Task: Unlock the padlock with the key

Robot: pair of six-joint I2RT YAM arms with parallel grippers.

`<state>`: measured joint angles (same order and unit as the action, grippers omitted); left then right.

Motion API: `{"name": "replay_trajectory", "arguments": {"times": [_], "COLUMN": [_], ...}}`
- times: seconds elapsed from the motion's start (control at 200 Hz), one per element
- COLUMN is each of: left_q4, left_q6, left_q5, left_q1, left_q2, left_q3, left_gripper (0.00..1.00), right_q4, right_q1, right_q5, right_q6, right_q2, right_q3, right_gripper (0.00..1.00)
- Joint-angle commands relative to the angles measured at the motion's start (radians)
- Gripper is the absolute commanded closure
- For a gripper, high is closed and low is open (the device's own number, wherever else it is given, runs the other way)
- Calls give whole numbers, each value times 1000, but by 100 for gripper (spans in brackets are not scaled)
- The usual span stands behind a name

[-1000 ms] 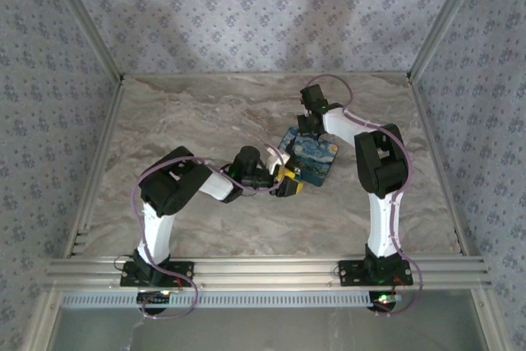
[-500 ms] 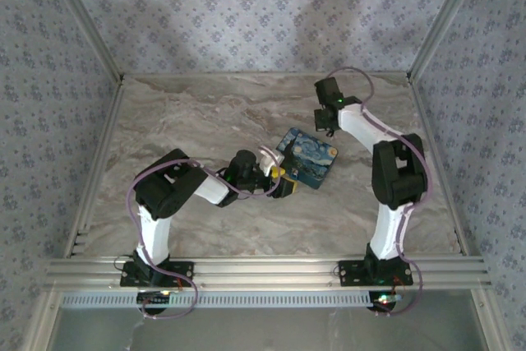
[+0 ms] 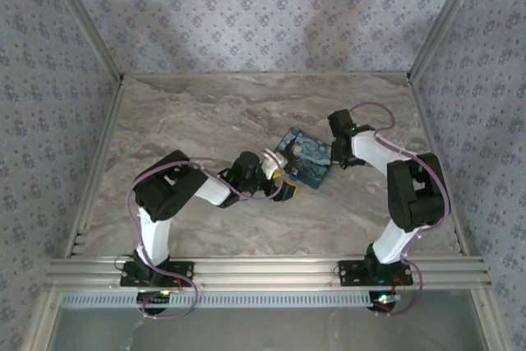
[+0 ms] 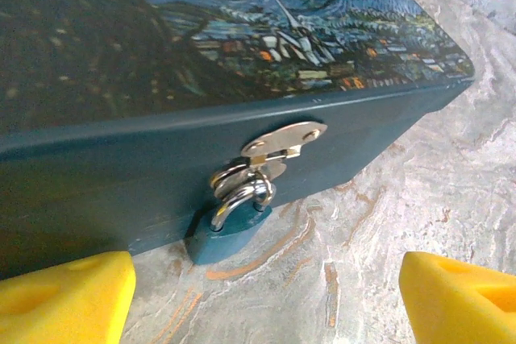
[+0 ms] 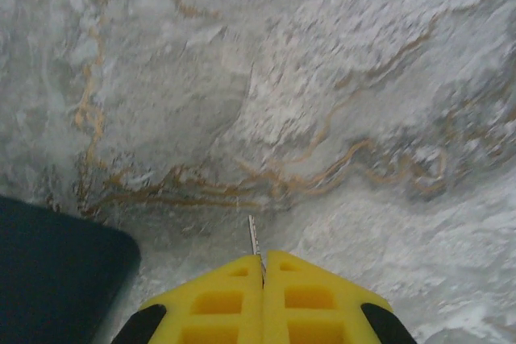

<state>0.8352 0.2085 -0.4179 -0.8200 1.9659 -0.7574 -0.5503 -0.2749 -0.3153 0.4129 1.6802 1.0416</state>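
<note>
The fingers (image 4: 64,292) of our left gripper (image 4: 262,304) are spread wide apart, with nothing held. In the gap between them, a little way ahead, we see the blue-green padlock (image 4: 230,233). It hangs from a shiny latch (image 4: 284,141) on the front wall of a dark blue box (image 4: 97,179) with a painting on its lid. The bottom of the padlock is down by the marble table (image 4: 371,223).

The fingers (image 5: 306,296) of our right gripper (image 5: 263,262) are pressed together and pinch the key (image 5: 253,238). Its thin metal tip pokes out just ahead of them, over the bare table. A corner of the box sits near them on the left, apart from the key.
</note>
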Motion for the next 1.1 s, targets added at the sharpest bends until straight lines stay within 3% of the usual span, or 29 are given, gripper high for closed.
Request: {"name": "replay_trajectory", "arguments": {"times": [0.0, 0.365, 0.58, 0.67, 0.824, 1.094], "left_q4": [-63, -72, 114, 108, 70, 92], "left_q6": [-45, -17, 173, 178, 77, -43], "left_q5": [-19, -131, -168, -101, 153, 411], "left_q1": [-11, -16, 25, 25, -29, -98], "left_q2": [-11, 18, 49, 30, -31, -7], "left_q3": [-33, -94, -66, -46, 29, 52], "left_gripper": [15, 16, 18, 18, 13, 9], "right_q4": [32, 48, 59, 68, 79, 98], "right_q1": [-29, -54, -56, -58, -61, -108], "right_q5": [27, 58, 76, 78, 93, 119], "right_q6": [62, 21, 17, 26, 29, 46], "right_q2": [1, 72, 68, 60, 54, 58], "right_q3": [17, 84, 78, 71, 67, 70], "right_gripper": [100, 100, 100, 100, 100, 100]}}
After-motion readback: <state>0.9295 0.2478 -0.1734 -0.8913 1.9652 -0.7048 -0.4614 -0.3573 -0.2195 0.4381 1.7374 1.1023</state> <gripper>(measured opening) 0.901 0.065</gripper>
